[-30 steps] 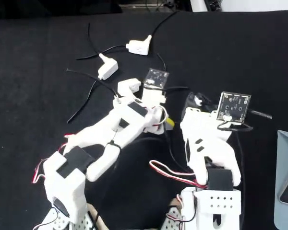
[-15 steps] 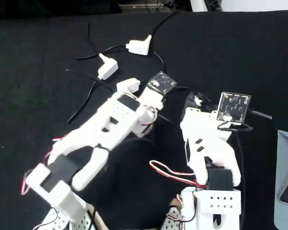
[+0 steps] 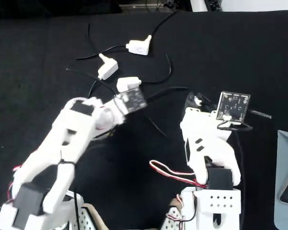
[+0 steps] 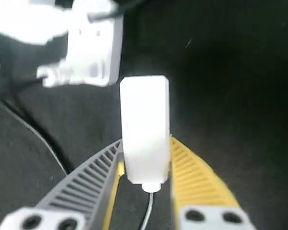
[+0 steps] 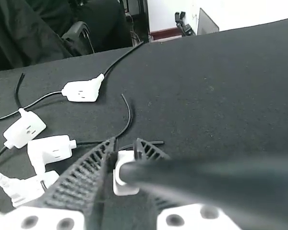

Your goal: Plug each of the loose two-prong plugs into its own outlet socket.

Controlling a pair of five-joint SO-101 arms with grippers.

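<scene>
An outlet socket (image 4: 145, 129), a white block, sits pinched end-on between the grey and yellow fingers of the left gripper (image 4: 146, 146). Its free end is close to the near socket (image 3: 128, 85) but not touching, as far as I can make out. Seen from above, that gripper hovers right beside the near socket, on the side toward the arms' bases. The loose plug (image 5: 124, 178) is clamped in the right gripper (image 5: 126, 143), fingers pressed onto its white body, with a thick black cord (image 5: 206, 175) running back from it. That one hangs well apart from the near socket, over on the right arm's side of the black table (image 3: 240, 52). Beyond the near socket lie two more white sockets on thin leads, the middle socket (image 3: 107, 68) just past it and the far socket (image 3: 139, 46) farther back again. Now the score, as I read it: several plugs are already in their sockets. The sockets on the table look filled, and a loose socket and a plug are held in grippers, so the picking-up is done and only the last insertion is left to do. Left has its loose socket beside the near one, not lined up on it. The right plug's prongs are hidden from me, so I can't tell whether they face the slots. Right has the whole trip across to make before it can even line up.
</scene>
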